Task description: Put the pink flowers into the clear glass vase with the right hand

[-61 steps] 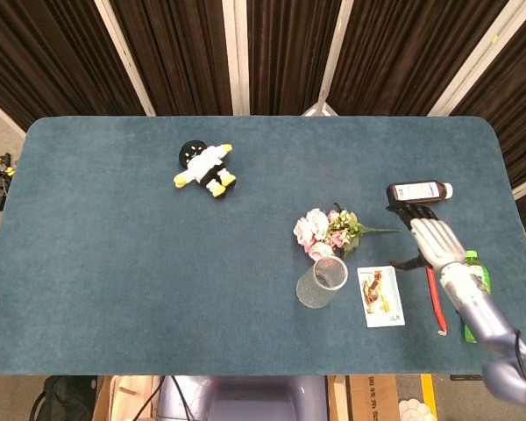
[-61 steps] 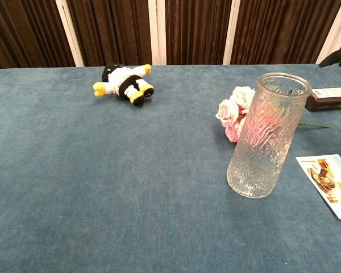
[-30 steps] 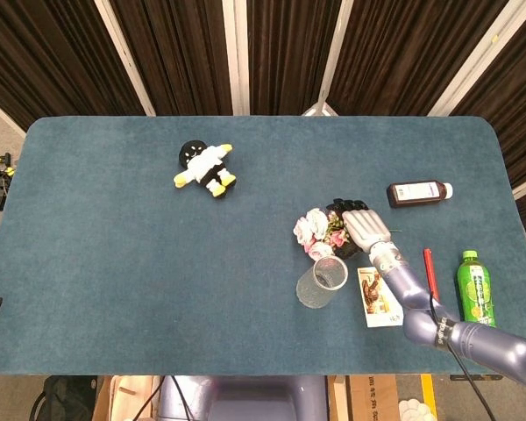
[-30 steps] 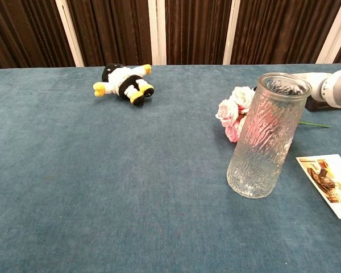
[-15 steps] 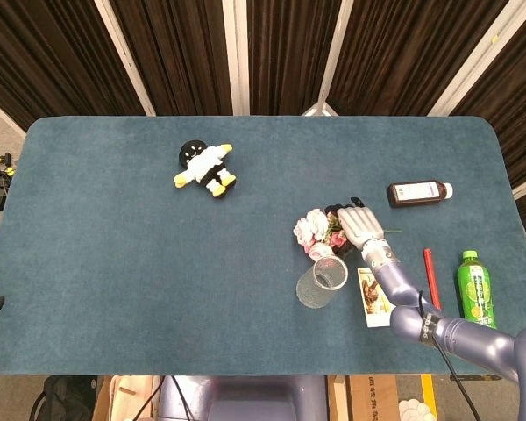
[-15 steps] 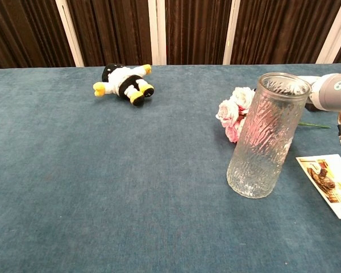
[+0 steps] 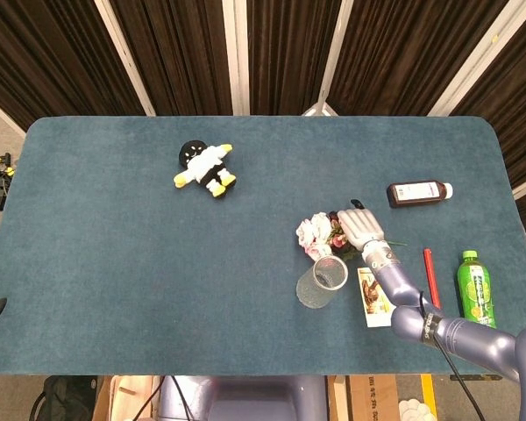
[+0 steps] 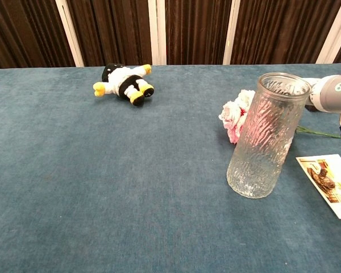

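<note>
The pink flowers [image 7: 316, 235] lie on the blue table just behind the clear glass vase [image 7: 321, 281], which stands upright. My right hand [image 7: 359, 226] lies over the bunch's leafy middle, its fingers curled down around it, so it seems to hold the bunch. In the chest view the vase [image 8: 267, 136] stands in front. The flowers [image 8: 234, 116] peek out to its left, and their green stem [image 8: 321, 134] trails right on the cloth. Only the wrist of the right hand [image 8: 332, 94] shows there. The left hand is out of sight.
A plush penguin [image 7: 206, 168] lies at the back left. A brown bottle [image 7: 418, 192] lies behind the hand. A picture card [image 7: 377, 296], a red pen [image 7: 430, 276] and a green bottle [image 7: 475, 287] sit near the front right edge.
My right hand swung in from the right edge onto the flowers. In the last half second its fingers curled down and the bunch shifted slightly right, its stem swinging toward the front.
</note>
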Robot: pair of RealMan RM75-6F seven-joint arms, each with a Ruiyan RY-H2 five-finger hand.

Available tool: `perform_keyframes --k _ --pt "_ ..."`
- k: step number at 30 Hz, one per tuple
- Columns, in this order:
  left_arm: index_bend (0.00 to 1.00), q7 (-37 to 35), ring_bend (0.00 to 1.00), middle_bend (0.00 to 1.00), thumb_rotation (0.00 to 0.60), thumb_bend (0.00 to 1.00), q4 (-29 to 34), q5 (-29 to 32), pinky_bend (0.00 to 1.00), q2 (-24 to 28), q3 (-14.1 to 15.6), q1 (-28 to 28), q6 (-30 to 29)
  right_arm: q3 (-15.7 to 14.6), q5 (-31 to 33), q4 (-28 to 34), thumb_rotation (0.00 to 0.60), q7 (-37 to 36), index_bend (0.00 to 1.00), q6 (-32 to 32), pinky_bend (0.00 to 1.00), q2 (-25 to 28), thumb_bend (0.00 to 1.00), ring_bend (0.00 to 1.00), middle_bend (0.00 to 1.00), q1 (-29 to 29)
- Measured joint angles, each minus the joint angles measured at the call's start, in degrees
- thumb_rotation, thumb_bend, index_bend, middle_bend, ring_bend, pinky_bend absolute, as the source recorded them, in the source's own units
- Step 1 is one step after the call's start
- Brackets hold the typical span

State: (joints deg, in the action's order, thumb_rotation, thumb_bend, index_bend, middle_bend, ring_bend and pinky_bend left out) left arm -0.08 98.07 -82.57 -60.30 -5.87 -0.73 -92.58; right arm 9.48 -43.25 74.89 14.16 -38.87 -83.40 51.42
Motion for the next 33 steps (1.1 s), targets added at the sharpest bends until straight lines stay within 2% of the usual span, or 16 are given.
perform_keyframes --k 7,12,22,28,33 --pt "0.15 -0.22 0.0 0.0 0.6 0.27 -0.06 0.1 0.02 0.07 0.01 0.06 0.21 1.68 -2.96 0.35 0.6 -3.02 0.48 -1.96 0.05 0.05 0.38 0.48 0.46 -0.64" --pt "0.15 -0.95 0.0 0.0 0.6 0.27 -0.12 0.31 0.02 0.27 -0.16 -0.11 -0.1 4.87 -5.35 1.16 0.6 -10.05 0.48 -4.13 0.06 0.79 0.38 0.49 0.47 -2.37" --pt "0.15 -1.95 0.0 0.0 0.6 0.27 -0.23 0.14 0.02 0.32 -0.34 -0.29 -0.61 13.1 -14.53 5.62 0.6 -35.38 0.51 -8.5 0.06 6.64 0.38 0.49 0.47 -8.7" --pt "0.15 -2.63 0.0 0.0 0.6 0.27 -0.37 -0.41 0.02 0.17 -0.34 -0.4 -1.1 19.06 -16.21 13.14 0.6 -50.93 0.52 -10.27 0.06 12.67 0.38 0.49 0.47 -13.47" --pt "0.15 -3.41 0.0 0.0 0.6 0.27 -0.63 -0.79 0.02 0.21 -0.44 -0.51 -1.67 24.78 -18.21 23.1 0.6 -65.35 0.53 -10.85 0.06 20.23 0.38 0.49 0.47 -18.74"
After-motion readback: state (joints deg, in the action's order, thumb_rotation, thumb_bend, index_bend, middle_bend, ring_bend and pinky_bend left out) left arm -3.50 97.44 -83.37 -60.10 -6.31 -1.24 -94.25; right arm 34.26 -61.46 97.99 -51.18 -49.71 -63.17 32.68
